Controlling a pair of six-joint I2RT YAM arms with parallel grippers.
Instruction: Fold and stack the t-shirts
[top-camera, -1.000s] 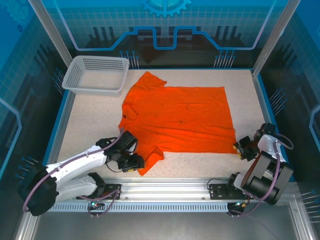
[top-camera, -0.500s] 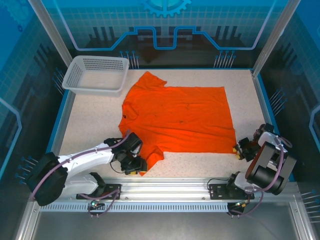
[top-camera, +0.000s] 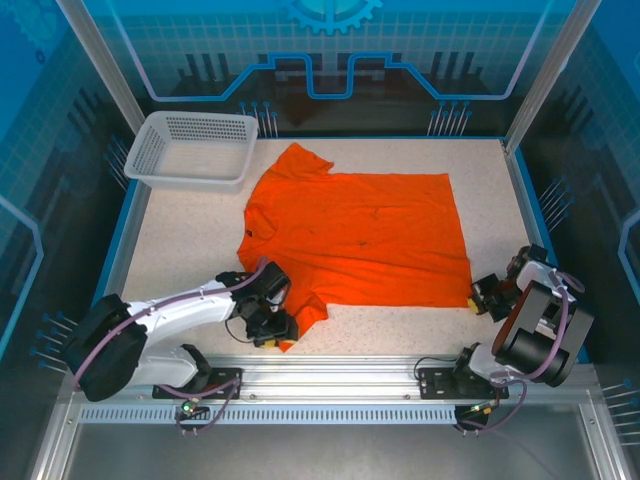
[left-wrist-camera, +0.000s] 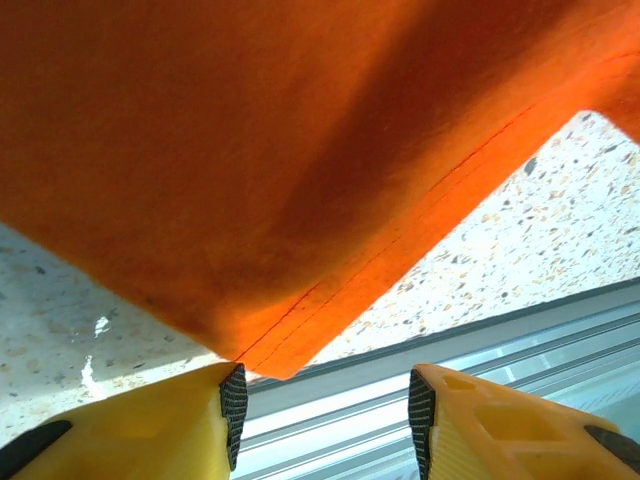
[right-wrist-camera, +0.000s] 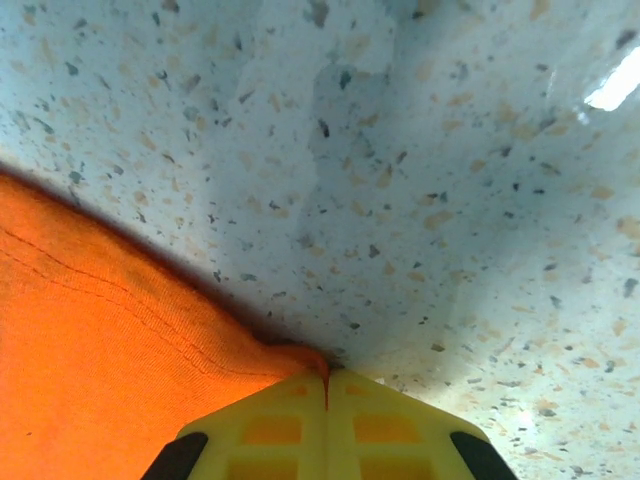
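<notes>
T-shirt (top-camera: 360, 235): bright orange, plain soft fabric without print, spread flat and face-down or face-up (I cannot tell which) across the middle of the table (top-camera: 180, 240). Its body forms a rough rectangle with light creases. One short sleeve points toward the table's far edge and the other toward the near edge, with the collar on the table's left side. The hem runs along the table's right side. Stitched seams show along the sleeve edge in the left wrist view and along the hem in the right wrist view.

Left gripper (top-camera: 275, 330) sits at the table's near edge, on the tip of the near sleeve. Its yellow fingers with dark pads (left-wrist-camera: 233, 400) stand apart, and the pointed sleeve corner lies just beyond the left pad with nothing clamped between them (left-wrist-camera: 325, 400).

Right gripper (top-camera: 480, 297) is low at the table's near right, at the shirt's hem corner. Its yellow jaws are pressed together (right-wrist-camera: 327, 385), with a sliver of orange cloth pinched in the seam between them.

The table is pale speckled stone-look, glossy. A white plastic mesh basket (top-camera: 185, 172) stands in the table's far left corner, just beside the far sleeve, apart from both grippers. A ribbed aluminium rail (top-camera: 330, 375) runs along the table's near edge.
</notes>
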